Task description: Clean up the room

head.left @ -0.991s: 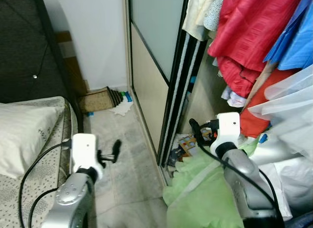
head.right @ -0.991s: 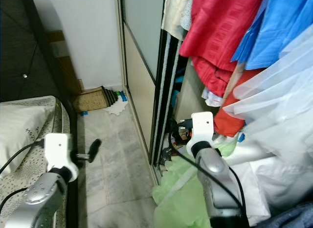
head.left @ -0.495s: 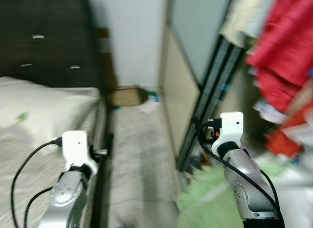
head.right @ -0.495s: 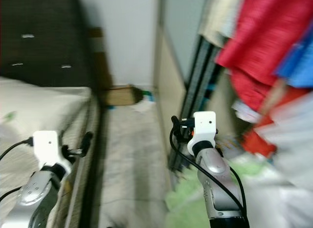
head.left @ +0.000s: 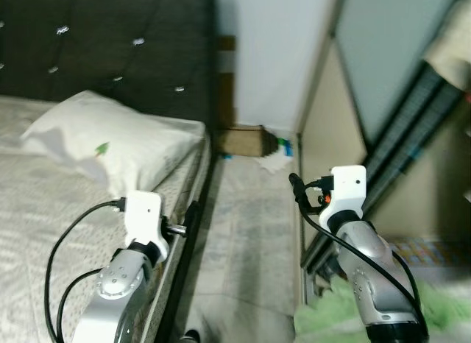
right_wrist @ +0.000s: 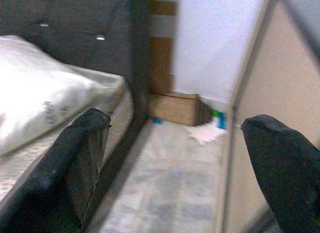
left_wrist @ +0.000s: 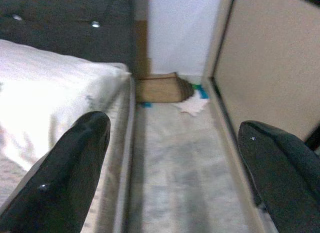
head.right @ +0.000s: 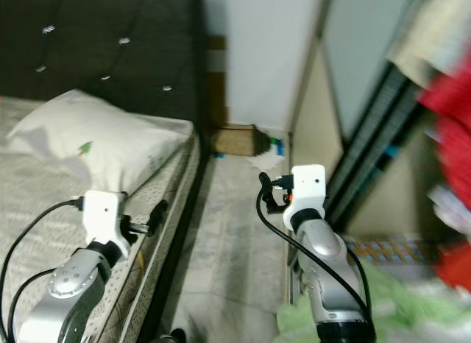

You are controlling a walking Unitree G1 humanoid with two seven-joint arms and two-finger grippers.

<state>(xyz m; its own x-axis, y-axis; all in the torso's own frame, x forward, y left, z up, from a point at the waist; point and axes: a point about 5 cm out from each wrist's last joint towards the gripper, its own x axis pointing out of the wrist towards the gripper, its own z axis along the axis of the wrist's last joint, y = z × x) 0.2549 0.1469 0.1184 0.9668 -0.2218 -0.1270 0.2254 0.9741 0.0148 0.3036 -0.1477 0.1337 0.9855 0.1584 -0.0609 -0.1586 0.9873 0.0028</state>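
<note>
Soft, even daylight; everything looks motion-blurred, perhaps worst at the right edge.

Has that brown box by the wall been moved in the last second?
No. The box sits in the same corner, between the bed's dark headboard and the white rag. It looks shifted because the camera turned left.

1. Left arm (head.left: 118, 284): silver, raised forward from the lower left, white wrist block on top, a black cable looping off its outer side.
2. Left gripper (left_wrist: 175, 158): black fingers spread wide apart, nothing between them, pointing forward.
3. Right arm (head.left: 375, 269): silver, raised forward from the lower right, white wrist block upright, a black cable running down along the forearm.
4. Right gripper (right_wrist: 180, 158): black fingers parted wide, holding nothing, pointing forward.
</note>
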